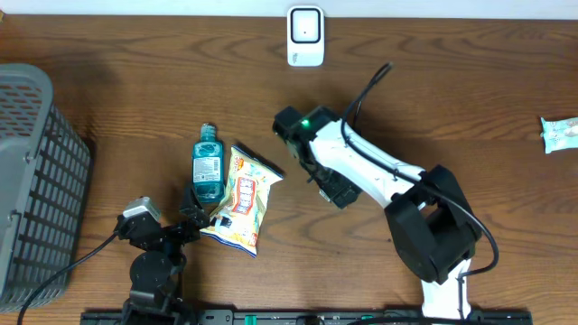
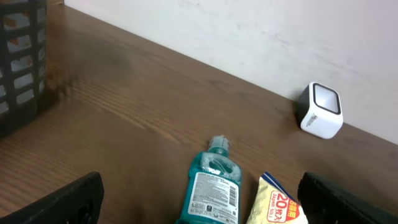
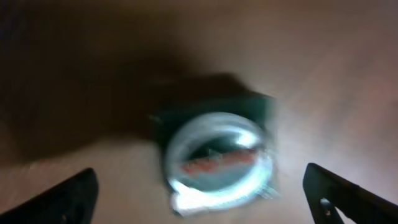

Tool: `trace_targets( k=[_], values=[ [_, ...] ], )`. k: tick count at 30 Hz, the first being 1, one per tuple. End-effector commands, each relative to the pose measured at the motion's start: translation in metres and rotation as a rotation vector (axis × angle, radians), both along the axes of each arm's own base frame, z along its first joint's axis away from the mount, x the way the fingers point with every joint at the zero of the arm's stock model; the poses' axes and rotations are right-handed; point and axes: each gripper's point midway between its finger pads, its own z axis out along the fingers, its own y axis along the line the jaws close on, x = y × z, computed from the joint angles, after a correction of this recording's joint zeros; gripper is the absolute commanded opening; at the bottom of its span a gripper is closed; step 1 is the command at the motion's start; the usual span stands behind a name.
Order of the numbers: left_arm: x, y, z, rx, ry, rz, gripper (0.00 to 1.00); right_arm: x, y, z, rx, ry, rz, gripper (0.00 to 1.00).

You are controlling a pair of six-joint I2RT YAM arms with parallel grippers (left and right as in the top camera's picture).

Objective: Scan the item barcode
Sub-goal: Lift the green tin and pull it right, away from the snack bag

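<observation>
Farthest from the scanner (image 1: 305, 36), at the robot's edge of the table (image 1: 135, 90), the left claw (image 2: 205, 202) is spread wide with nothing in it. It faces a blue-green bottle (image 1: 207, 167) and a snack bag (image 1: 242, 200), which lie touching side by side, well short of the scanner and to its left. Closer to the scanner, just to its right, the right claw (image 3: 202, 193) is also spread open, gripping nothing. It hovers over a round pale-rimmed thing (image 3: 217, 158) too blurred to name. A basket (image 1: 36, 171) sits far to the scanner's left and a small packet (image 1: 560, 134) far to its right. Nothing is held up to the scanner, so judging by this, a pick-up and a barcode pass are yet to do; whether any item has been scanned cannot be told.
</observation>
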Motion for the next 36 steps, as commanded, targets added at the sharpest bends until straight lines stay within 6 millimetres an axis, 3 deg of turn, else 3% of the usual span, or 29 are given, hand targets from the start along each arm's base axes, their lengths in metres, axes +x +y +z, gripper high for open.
trace_targets(
  k=[1, 8, 14, 26, 36],
  values=[
    [-0.001, 0.001, -0.014, 0.003, 0.039, 0.008, 0.98, 0.0, -0.007, -0.017, 0.0, 0.038, 0.148, 0.99],
    [-0.001, 0.001, -0.014, 0.003, 0.039, 0.008, 0.98, -0.013, -0.019, -0.028, -0.024, 0.079, 0.141, 0.99],
    [-0.001, 0.001, -0.014, 0.003, 0.039, 0.008, 0.98, -0.019, -0.028, -0.034, -0.04, 0.103, 0.131, 0.88],
    [-0.001, 0.001, -0.014, 0.003, 0.039, 0.008, 0.98, -0.026, -0.033, -0.057, -0.016, 0.119, 0.185, 0.75],
    [-0.001, 0.001, -0.014, 0.003, 0.039, 0.008, 0.98, -0.029, -0.032, -0.061, 0.001, 0.137, 0.233, 0.62]
  ],
)
